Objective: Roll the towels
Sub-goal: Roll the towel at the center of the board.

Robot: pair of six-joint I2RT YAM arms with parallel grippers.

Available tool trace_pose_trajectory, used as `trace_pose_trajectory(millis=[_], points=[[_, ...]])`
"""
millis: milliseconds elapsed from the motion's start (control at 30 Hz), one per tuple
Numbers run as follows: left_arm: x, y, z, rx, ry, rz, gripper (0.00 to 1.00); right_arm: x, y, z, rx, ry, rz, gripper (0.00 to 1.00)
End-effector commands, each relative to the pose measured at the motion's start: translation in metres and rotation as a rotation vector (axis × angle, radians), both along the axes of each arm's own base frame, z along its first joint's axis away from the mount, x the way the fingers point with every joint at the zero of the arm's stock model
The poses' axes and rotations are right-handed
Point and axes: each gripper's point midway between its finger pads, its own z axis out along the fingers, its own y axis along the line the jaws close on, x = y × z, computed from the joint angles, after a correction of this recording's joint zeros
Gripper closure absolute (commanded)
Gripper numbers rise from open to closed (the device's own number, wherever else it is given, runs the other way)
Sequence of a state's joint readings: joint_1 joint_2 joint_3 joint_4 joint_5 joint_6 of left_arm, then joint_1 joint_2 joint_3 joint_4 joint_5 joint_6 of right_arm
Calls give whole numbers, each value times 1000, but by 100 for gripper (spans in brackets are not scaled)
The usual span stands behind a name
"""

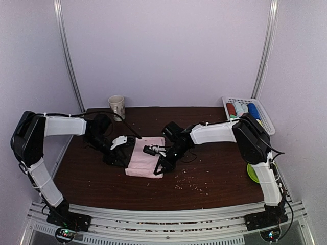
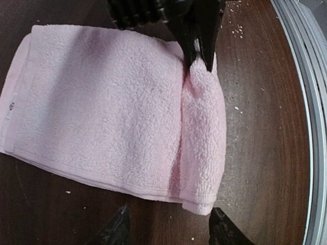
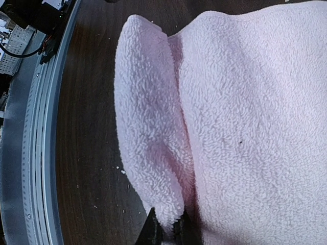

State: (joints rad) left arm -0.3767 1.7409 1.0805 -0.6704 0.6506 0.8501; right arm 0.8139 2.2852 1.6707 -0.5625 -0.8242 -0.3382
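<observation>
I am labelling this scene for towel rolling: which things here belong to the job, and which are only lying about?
Job: pink towel; right gripper, pinching its fold; left gripper, open; rolled towels in white basket.
Lying about: cup; green plate; crumbs.

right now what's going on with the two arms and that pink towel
The two arms are starting to roll a pink towel on the wooden table. Its near edge is folded over once. The right gripper pinches one end of that fold; the left gripper stands open at the other end, gripping nothing.
</observation>
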Motion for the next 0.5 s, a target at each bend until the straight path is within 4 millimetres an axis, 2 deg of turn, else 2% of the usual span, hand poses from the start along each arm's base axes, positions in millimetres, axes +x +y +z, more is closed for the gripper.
trace_pose_trajectory(millis=[0, 133, 167, 200, 333, 467], points=[[10, -4, 10, -5, -238, -41, 45, -8, -34, -47, -175, 169, -76, 100], [-5, -9, 6, 37, -442, -90, 42, -4, -32, -49, -174, 206, -107, 100], [-5, -12, 11, 37, -506, -98, 42, -3, -31, -48, -170, 215, -114, 100], [-14, -14, 8, 45, -551, -117, 42, -2, -31, -47, -166, 222, -121, 100], [-23, -23, 26, 20, -752, -140, 43, 4, -31, -47, -162, 244, -157, 100], [-34, -27, 31, 16, -860, -177, 44, 9, -32, -49, -162, 258, -186, 100]])
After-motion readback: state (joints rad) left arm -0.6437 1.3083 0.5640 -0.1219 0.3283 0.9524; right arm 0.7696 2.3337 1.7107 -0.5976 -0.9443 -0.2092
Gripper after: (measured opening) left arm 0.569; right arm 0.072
